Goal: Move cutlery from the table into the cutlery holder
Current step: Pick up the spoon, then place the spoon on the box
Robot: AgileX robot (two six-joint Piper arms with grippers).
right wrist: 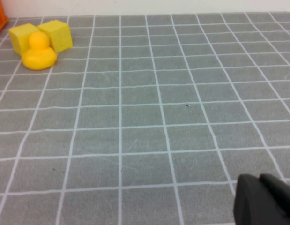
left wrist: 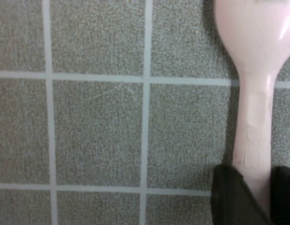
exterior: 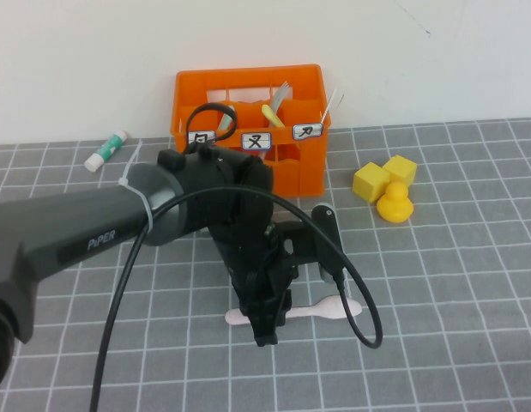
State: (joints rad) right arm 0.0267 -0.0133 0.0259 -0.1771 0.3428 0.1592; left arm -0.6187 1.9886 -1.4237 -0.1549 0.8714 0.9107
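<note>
A plain off-white wall (exterior: 419, 60) stands behind, evenly lit.

Two yellow cubes (exterior: 385, 176) touching yellow duck (exterior: 395, 205), glue stick (exterior: 106, 150) by wall

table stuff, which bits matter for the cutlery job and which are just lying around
Job: pink-white spoon on the mat under the left tool; orange cutlery holder.
Lying about: two yellow blocks, yellow duck, green-capped tube. Right tool sits idle.

Left gripper (exterior: 267, 330) blocks the spoon (exterior: 321, 311); right gripper (right wrist: 266, 201) over open table (right wrist: 149, 122).
</note>
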